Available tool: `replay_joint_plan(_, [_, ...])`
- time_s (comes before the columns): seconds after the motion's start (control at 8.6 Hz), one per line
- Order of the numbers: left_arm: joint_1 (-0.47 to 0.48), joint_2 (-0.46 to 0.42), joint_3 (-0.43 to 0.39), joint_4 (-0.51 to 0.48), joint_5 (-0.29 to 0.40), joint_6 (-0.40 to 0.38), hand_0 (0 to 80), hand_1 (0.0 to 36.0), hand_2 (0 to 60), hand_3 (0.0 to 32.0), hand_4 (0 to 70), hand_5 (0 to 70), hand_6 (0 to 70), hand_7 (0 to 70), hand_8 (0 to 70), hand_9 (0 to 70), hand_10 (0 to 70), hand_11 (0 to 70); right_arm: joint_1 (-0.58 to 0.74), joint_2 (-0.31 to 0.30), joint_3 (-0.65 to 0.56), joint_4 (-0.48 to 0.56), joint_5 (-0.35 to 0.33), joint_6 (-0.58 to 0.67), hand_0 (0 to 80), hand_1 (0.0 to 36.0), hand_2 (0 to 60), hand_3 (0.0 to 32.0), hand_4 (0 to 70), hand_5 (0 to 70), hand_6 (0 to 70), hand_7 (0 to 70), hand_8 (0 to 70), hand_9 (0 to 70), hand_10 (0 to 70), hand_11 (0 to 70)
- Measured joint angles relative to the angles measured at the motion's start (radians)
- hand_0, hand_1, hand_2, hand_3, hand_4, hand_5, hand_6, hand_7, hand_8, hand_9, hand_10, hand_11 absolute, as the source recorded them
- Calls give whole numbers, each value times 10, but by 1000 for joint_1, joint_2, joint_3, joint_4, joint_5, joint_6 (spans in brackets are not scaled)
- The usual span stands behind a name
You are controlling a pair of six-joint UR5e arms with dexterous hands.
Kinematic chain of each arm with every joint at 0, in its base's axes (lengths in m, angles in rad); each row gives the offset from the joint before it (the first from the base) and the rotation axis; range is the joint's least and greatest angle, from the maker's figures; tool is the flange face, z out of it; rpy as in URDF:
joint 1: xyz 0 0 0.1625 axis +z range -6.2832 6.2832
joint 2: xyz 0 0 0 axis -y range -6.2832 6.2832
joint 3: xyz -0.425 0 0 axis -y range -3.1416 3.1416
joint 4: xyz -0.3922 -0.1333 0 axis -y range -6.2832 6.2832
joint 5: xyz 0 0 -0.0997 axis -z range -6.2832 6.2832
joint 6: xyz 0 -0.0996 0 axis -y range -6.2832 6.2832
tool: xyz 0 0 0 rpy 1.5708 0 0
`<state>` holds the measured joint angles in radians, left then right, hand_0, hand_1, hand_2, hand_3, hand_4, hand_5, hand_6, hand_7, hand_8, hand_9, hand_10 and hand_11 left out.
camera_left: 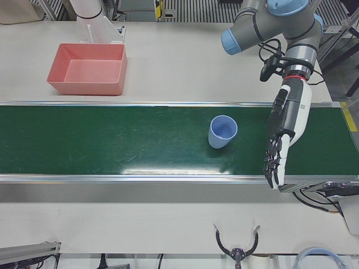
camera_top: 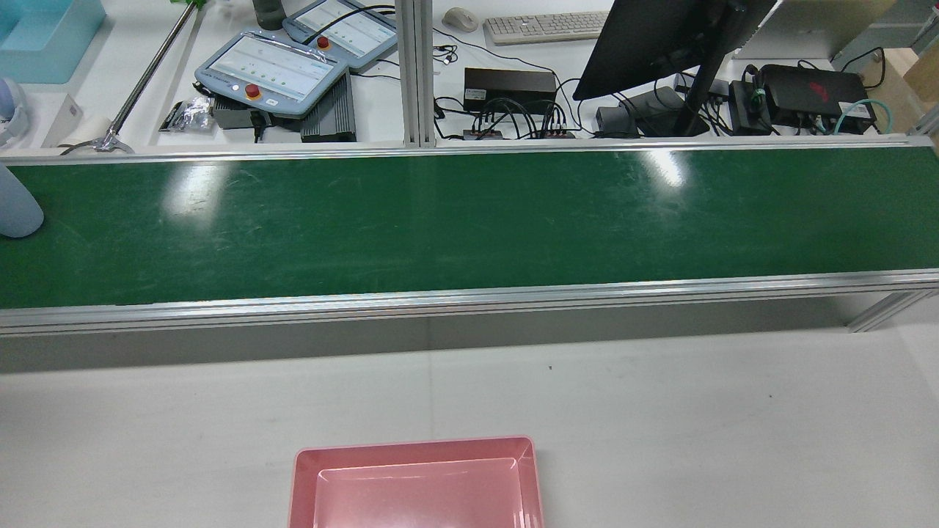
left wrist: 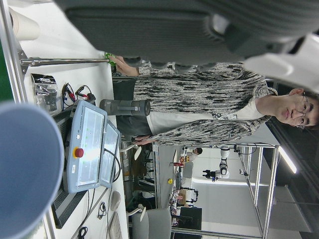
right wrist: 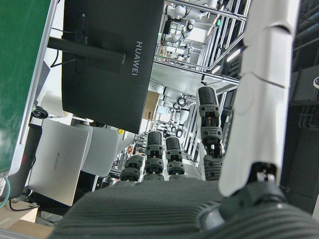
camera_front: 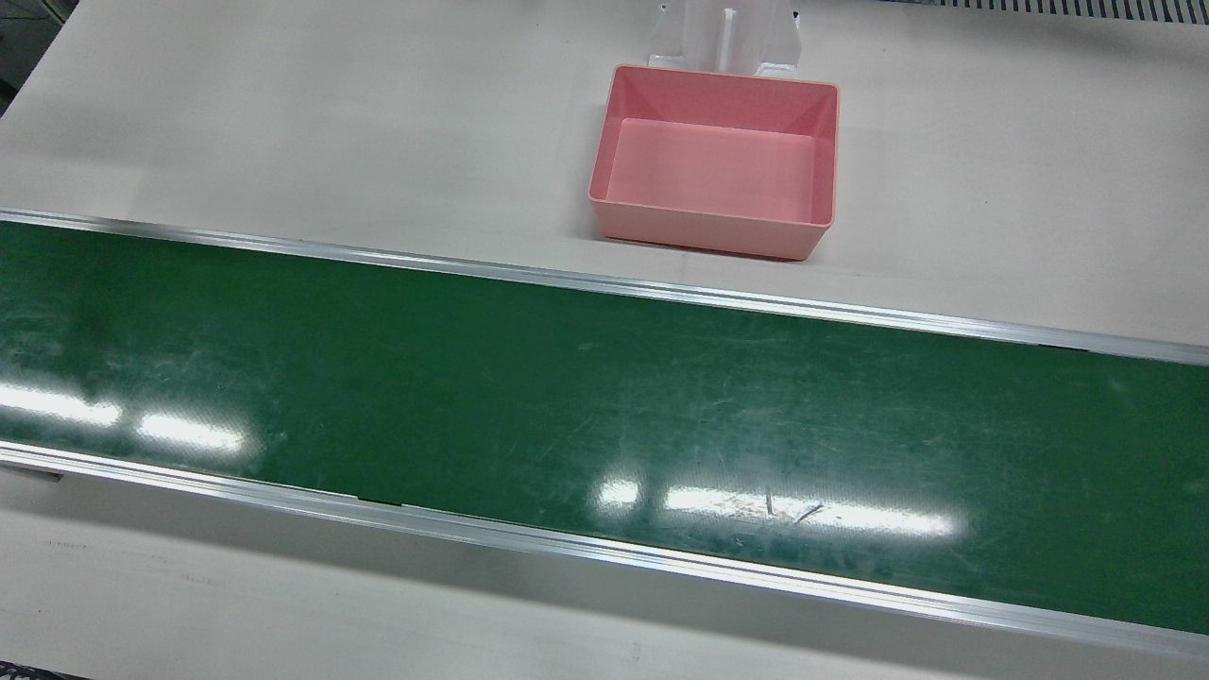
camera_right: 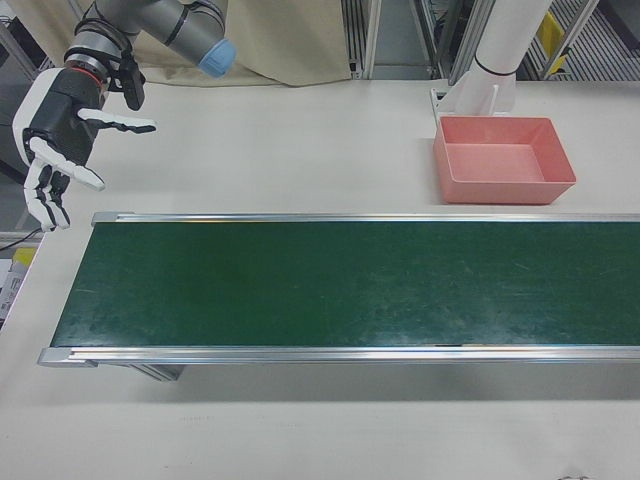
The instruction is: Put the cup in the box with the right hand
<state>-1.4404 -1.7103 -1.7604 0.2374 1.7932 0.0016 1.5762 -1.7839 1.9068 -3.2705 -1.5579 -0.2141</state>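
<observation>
A light blue cup (camera_left: 222,131) stands upright on the green belt (camera_left: 112,145), mouth up; it also shows at the left edge of the rear view (camera_top: 16,209) and close up in the left hand view (left wrist: 27,169). My left hand (camera_left: 285,129) hangs open over the belt's end, a short way from the cup and not touching it. Over the white table just off the belt's other end, my right hand (camera_right: 58,150) is open with fingers spread and holds nothing. The pink box (camera_right: 505,188) sits empty on the table beside the belt, also seen in the front view (camera_front: 704,234).
A white pedestal (camera_front: 723,33) stands right behind the box. Past the belt's far rail are teach pendants (camera_top: 271,73), a monitor (camera_top: 660,37) and cables. A person (left wrist: 199,109) stands on the operators' side.
</observation>
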Motion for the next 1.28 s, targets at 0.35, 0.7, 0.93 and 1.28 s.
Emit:
replay_joint_plan(0.35, [0,0,1,0,0,-1,0,0,0,0,0,0,0,0,0,0,0,0,-97,50,-2,-8,68,-33,583,183,31,0,245,75,67,214,112,200,53,98])
replay_joint_plan(0.7, [0,0,0,0,0,0,0,0,0,0,0,0,0,0,0,0,0,0,-298,113,-3,-34,229,-39,575,190,65,0,282,70,68,229,116,207,34,68])
replay_joint_plan(0.93, [0,0,0,0,0,0,0,0,0,0,0,0,0,0,0,0,0,0,-398,200,-6,-95,300,-39,571,177,31,0,239,71,66,218,111,201,39,77])
replay_joint_plan(1.28, [0,-1,0,0,0,0,0,0,0,0,0,0,0,0,0,0,0,0,-528,271,-10,-143,450,-68,567,164,0,0,246,68,63,212,111,199,24,54])
